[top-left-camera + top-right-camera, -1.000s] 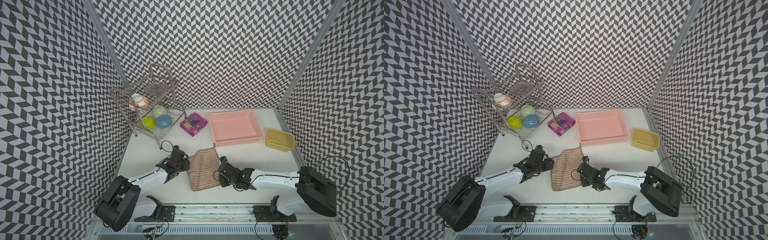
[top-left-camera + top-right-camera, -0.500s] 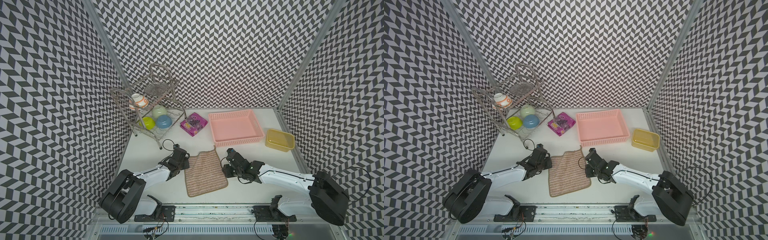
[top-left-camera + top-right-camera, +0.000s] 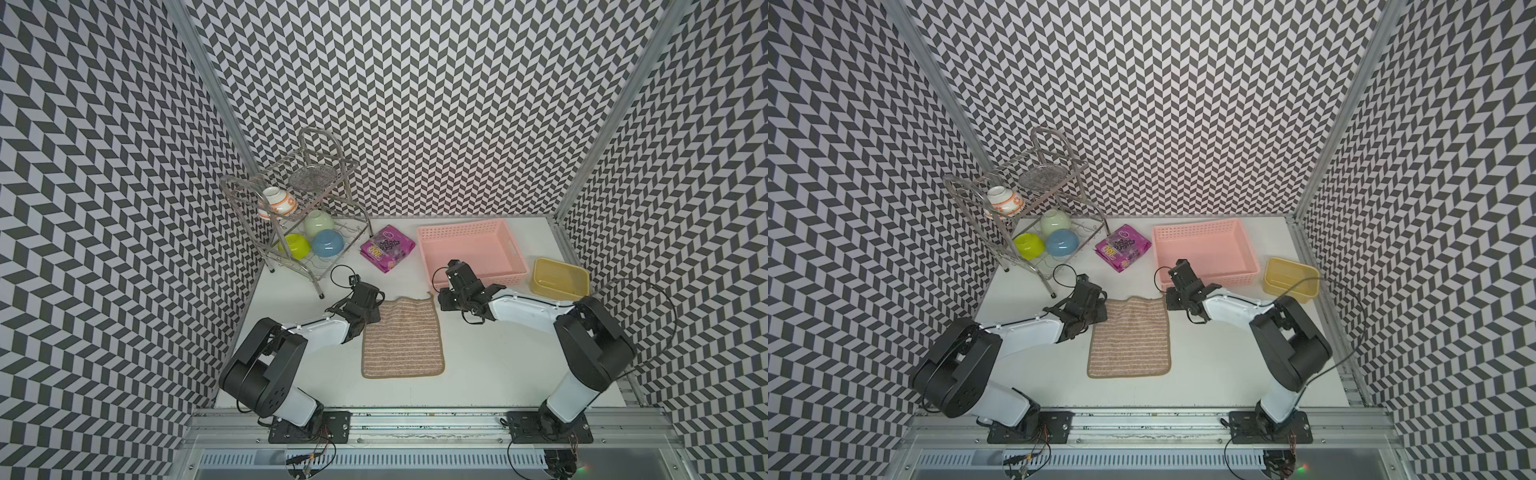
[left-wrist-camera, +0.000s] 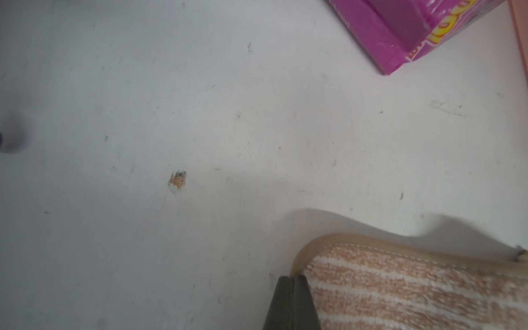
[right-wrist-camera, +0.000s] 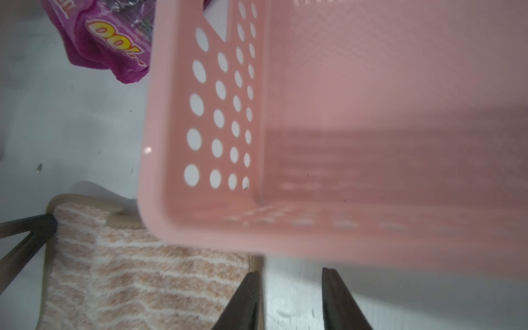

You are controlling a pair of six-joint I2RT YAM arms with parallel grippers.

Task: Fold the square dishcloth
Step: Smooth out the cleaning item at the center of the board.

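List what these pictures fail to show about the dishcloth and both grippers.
- Whether the left gripper holds fabric: the left wrist view shows shut tips at the square dishcloth edging, but not whether cloth sits between them. In both top views its body covers that corner.
- Fingertips of the right gripper: hidden under its own wrist in both top views.
- Cloth corner nearest the pink basket: in the right wrist view the blurred basket rim covers it.

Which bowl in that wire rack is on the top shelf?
The white bowl with the orange band: it lies on the upper shelf of the wire rack. The pale green bowl, lime bowl and blue bowl sit on the lower one.
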